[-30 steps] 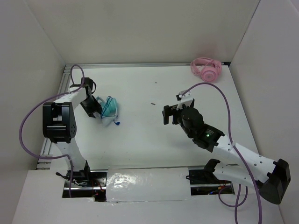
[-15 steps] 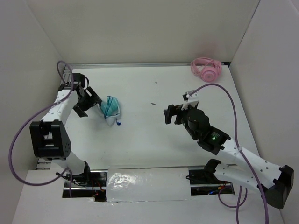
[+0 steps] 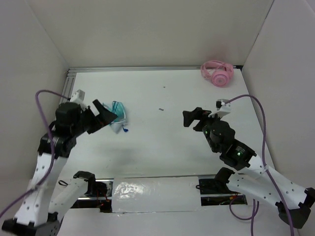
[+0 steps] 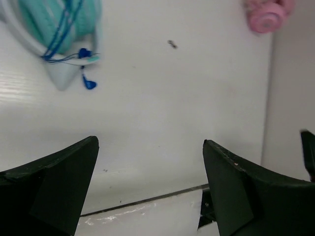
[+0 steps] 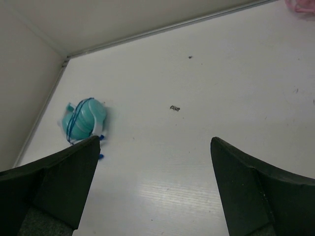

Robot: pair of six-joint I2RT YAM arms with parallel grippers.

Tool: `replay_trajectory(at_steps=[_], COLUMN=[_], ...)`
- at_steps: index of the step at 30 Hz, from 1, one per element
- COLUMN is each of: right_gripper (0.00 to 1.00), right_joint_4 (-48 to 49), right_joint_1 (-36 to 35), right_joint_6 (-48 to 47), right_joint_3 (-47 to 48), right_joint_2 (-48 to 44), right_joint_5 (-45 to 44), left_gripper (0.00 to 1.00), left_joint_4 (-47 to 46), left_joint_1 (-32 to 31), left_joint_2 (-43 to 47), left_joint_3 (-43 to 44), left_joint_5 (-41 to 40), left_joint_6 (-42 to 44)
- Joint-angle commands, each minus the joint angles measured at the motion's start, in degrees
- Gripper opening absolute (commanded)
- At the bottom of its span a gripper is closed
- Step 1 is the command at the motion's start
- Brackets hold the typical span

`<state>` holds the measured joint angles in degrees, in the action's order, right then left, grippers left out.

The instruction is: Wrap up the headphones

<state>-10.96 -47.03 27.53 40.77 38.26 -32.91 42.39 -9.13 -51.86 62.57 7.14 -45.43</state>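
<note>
Only overhead: left claw (image 3: 106,112), right claw (image 3: 187,119)

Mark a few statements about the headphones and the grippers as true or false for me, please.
1. The cable is looped around the teal headphones. True.
2. The left gripper is shut on the teal headphones. False: it is open, holds nothing and is apart from them.
3. The pink headphones lie in the far right corner of the table. True.
4. The right gripper holds the plug. False: it is open and empty, and the plug lies on the table beside the teal headphones.
</note>
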Motion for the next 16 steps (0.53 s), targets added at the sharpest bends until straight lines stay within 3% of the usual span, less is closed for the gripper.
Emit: replay_trajectory(at_steps=[1,6,10,16], right_gripper=[1.00,1.00,1.00,1.00], right_joint_4=[-3.2,-11.1,-17.4,-18.7], right_joint_1=[-0.6,-0.9,-1.1,-1.1], right_joint_6=[7.4,14.5,18.7,19.1], right_joint_3=[-1.0,-1.2,0.0,0.1], right_joint_2=[-3.1,-6.0,-6.7,-7.5], right_joint_5=[-7.1,-13.0,-17.2,-20.3], left_gripper=[0.99,0.99,0.99,0.99], left_joint_4=[-5.6,-3.5,-2.1,-2.0], left_joint_1=[-1.7,-2.7,-3.4,-3.9], left_joint_2=[9.9,16.3,14.2,11.1], left_joint_3=[-8.2,-9.7,-8.8,-8.6], left_joint_5=[7.0,5.7,4.9,4.8], left_joint_6=[0.6,-1.0,-0.8,-1.3])
